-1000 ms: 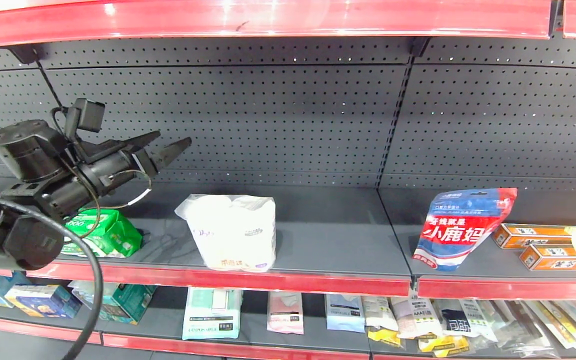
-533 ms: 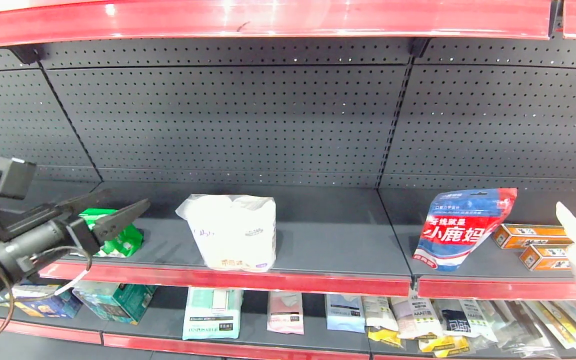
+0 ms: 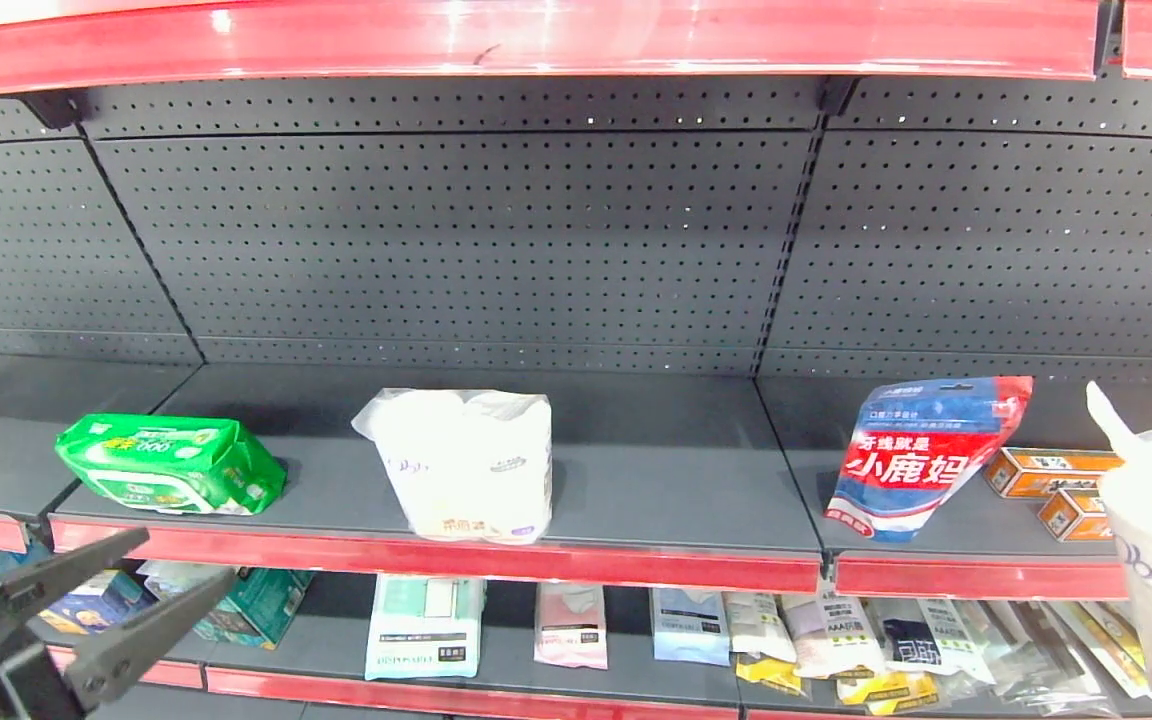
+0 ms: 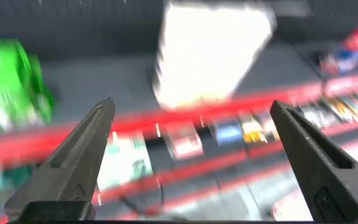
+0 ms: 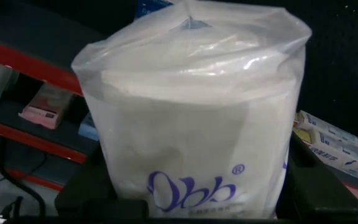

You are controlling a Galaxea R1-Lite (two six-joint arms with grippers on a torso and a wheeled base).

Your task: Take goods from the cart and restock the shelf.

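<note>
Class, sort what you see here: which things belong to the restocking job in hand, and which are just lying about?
Job in hand: tissue pack held in the right gripper; shelf; open left gripper.
Lying about: green wipes; white rolls; red pouch; orange boxes.

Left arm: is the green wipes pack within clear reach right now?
Probably yes. The left gripper is open and empty, below the green wipes pack, which lies at the shelf front with nothing before it; it must first clear the red edge strip.
</note>
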